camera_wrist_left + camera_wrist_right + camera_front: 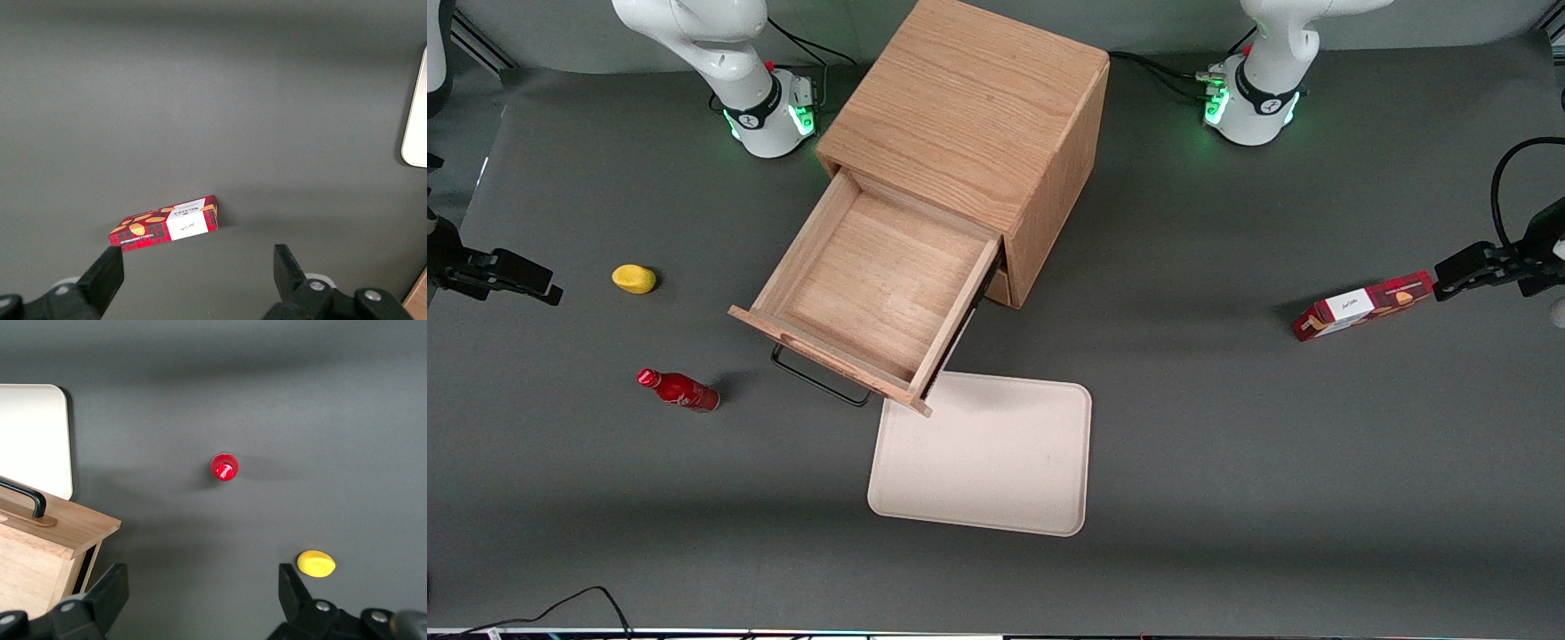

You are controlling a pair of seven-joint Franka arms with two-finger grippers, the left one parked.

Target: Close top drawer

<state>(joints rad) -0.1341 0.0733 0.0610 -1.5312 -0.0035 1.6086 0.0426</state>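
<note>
The wooden cabinet point(969, 116) stands mid-table, far from the front camera. Its top drawer point(871, 276) is pulled far out toward the front camera and the shallow tray is empty. A black wire handle point(818, 378) hangs on the drawer front. The right wrist view catches a corner of the drawer front point(60, 527) and part of the handle point(23, 497). My gripper point(543, 284) hovers at the working arm's end of the table, well apart from the drawer. It is open point(200, 587), with only bare table between the fingers.
A white tray point(987, 453) lies flat just in front of the open drawer. A red bottle point(679, 389) and a yellow lemon-like object point(633, 278) lie between my gripper and the drawer. A red biscuit box point(1365, 305) rests toward the parked arm's end.
</note>
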